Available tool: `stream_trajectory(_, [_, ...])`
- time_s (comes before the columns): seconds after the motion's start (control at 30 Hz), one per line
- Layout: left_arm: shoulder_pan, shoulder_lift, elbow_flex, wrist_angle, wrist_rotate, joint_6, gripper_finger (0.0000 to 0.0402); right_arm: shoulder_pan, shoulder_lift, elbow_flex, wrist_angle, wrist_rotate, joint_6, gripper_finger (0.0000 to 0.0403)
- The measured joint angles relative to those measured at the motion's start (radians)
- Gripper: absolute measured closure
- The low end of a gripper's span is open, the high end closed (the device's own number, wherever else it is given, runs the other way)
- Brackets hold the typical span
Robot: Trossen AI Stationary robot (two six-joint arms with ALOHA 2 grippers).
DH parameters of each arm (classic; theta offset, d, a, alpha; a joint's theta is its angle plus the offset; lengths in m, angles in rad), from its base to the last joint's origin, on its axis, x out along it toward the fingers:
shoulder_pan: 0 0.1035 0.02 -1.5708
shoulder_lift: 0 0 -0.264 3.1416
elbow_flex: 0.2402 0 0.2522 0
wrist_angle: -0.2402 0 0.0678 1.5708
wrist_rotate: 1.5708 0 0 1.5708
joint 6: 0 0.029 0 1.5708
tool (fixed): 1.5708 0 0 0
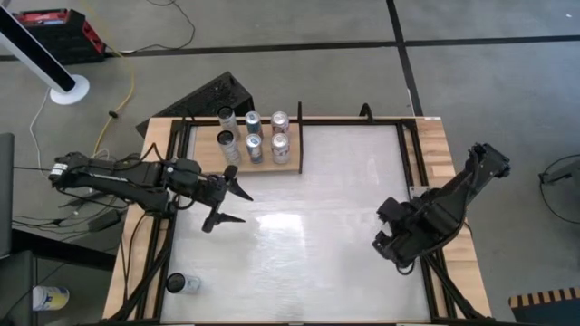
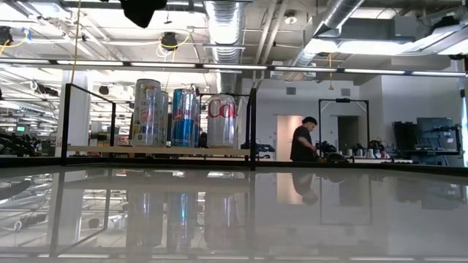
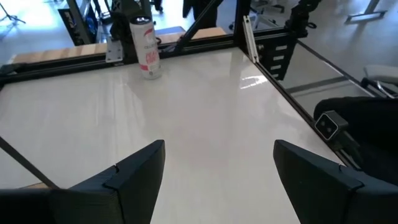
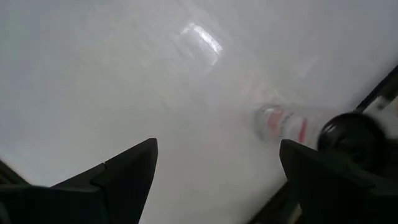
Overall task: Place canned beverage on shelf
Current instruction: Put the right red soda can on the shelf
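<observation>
The wood shelf (image 1: 292, 163) sits at the table's far left, and several cans (image 1: 254, 136) (image 2: 183, 117) stand upright on it. My left gripper (image 1: 245, 206) (image 3: 219, 144) hovers open just near of the shelf, pointing toward the table's right. Ahead of it a white can with pink print (image 3: 144, 46) stands upright by the right rail. My right gripper (image 1: 391, 243) (image 4: 217, 146) is open above the near right of the table, pointing down. The blurred can (image 4: 283, 124) shows beside it, apart from the fingers. My right arm hides that can in the high view.
Another can (image 1: 181, 283) stands at the table's near left corner against the rail. Black rails (image 1: 405, 163) edge the glossy white tabletop (image 1: 308, 226), which lies bare between the two grippers. In the low view a person (image 2: 301, 142) stands far off in the room.
</observation>
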Motion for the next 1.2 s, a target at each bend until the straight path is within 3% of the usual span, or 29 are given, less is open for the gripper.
stream_trajectory(0.2, [0.0, 0.0, 0.0, 0.001, 0.0, -0.004, 0.0118, -0.027, -0.058, 0.0, 0.0, 0.0, -0.258, 0.0042])
stream_trajectory(0.4, [0.0, 0.0, 0.0, 0.001, 0.001, -0.025, 0.0118, -0.058, -0.171, -0.062, -0.003, -0.03, -0.384, 0.0042])
stream_trajectory(0.83, [0.0, 0.0, 0.0, 0.006, -0.014, -0.037, 0.0118, -0.146, -0.514, -0.308, -0.002, -0.117, -0.372, 0.0042])
stream_trajectory(1.2, [0.001, 0.0, 0.0, 0.039, -0.04, -0.029, 0.0118, -0.176, -0.545, -0.384, 0.012, -0.162, -0.363, 0.0042])
